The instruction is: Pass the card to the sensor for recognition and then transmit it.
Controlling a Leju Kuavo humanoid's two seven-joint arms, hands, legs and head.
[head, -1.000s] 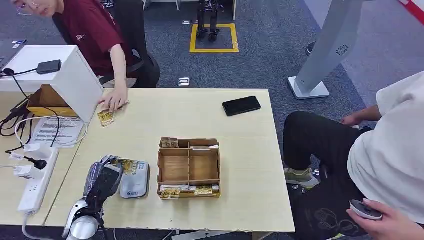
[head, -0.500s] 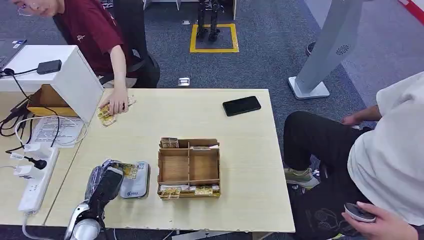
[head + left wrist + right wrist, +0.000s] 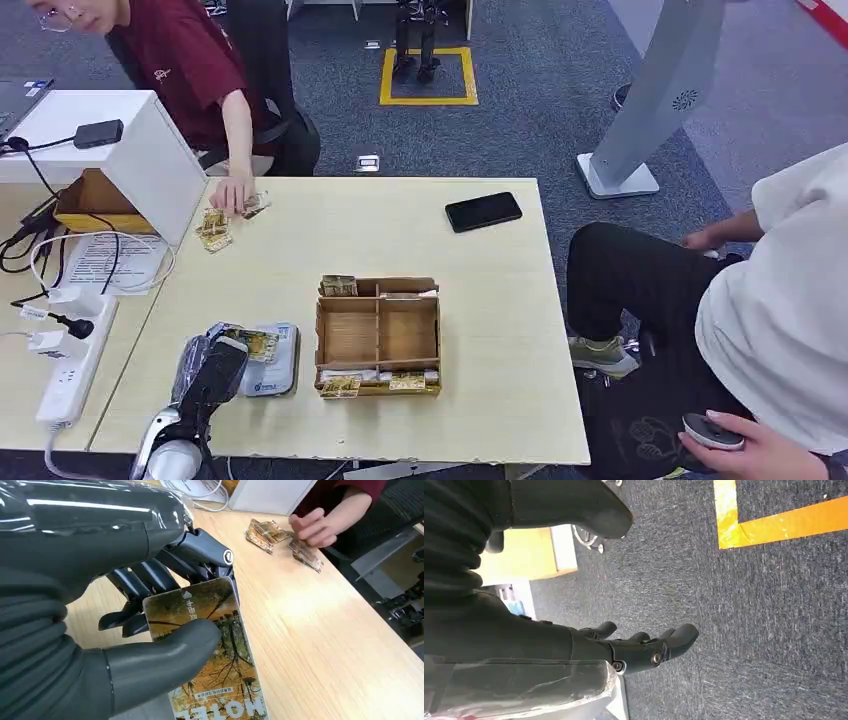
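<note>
- One card (image 3: 207,645) pinched by left hand (image 3: 212,366), thumb on top, face held flat over sensor (image 3: 272,372) near desk (image 3: 480,300) front-left corner, presumably for reading.
- Right hand (image 3: 644,647) hangs empty, fingers apart.

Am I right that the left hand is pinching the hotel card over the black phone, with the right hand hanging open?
Not quite. In the head view the left hand pinches the hotel card over the grey card sensor, not the black phone, which lies apart at the table's far side. The right hand does hang open.
</note>
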